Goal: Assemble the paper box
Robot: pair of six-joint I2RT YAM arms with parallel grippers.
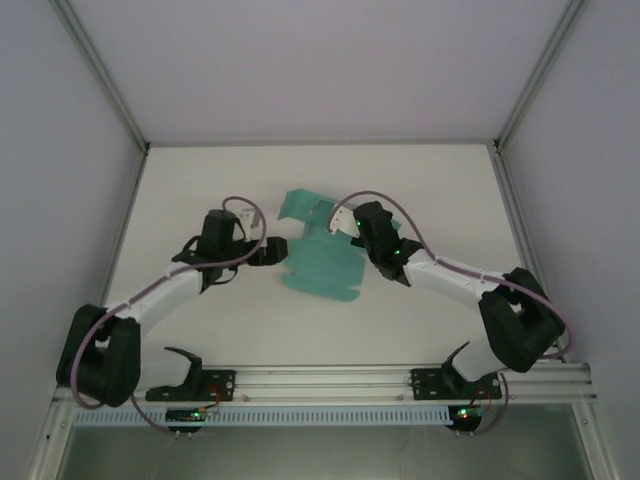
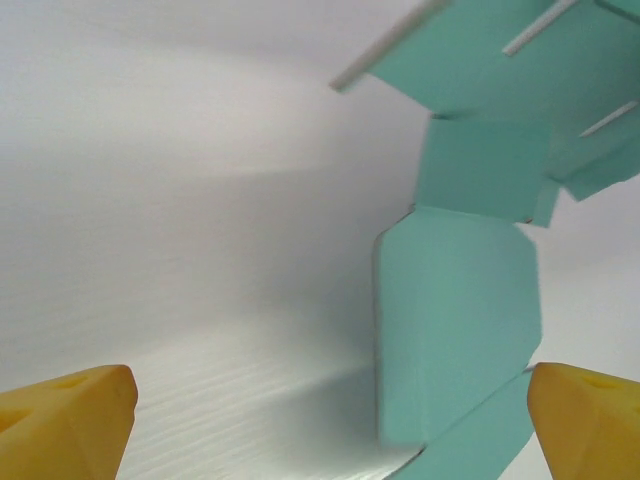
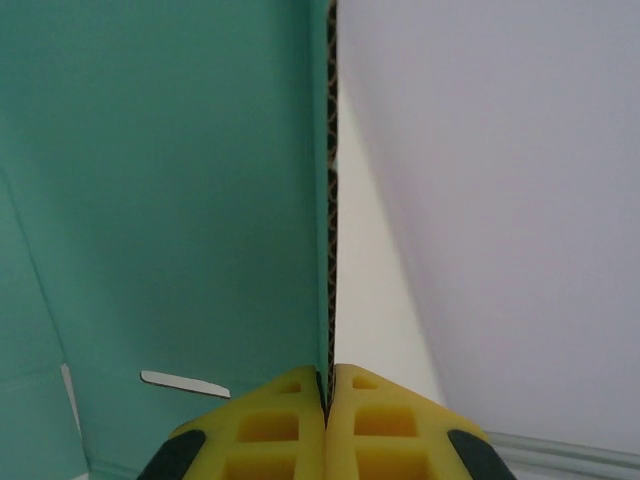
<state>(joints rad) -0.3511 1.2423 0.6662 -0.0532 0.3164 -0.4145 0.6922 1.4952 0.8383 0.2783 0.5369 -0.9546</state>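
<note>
Top view: two arms reach in from the near edge of the white counter [image 1: 200,200]. One box [image 1: 322,268] lies near the middle of the counter. It is a single teal card sheet, not yet closed up. Its near part lies flat and its far part is lifted off the surface. The left tool [image 1: 268,250] sits just beside the sheet's left edge and points toward it. The right tool [image 1: 345,226] meets the raised part of the sheet from the right.

Left wrist view: the left tool [image 2: 330,428] is spread wide. Its two yellow fingertips [image 2: 70,425] sit in the bottom corners of the picture, far apart, with nothing pinched between them. The box [image 2: 455,320] stands in the right half. One broad flap with clipped corners is nearest, a smaller square panel is above it, and more panels are at the top. A low strip of card runs toward the right fingertip, but I cannot tell whether they touch. The counter [image 2: 220,400] shows bare on the left.

Right wrist view: the right tool [image 3: 328,400] is fully closed. Its two yellow fingertips [image 3: 270,425] are clamped onto the edge of the box [image 3: 170,200], one on each face. The card runs straight up from the grip, edge-on, with its corrugated core showing. The teal face fills the left half. One narrow slot [image 3: 185,383] is cut into it close to the fingertips.
</note>
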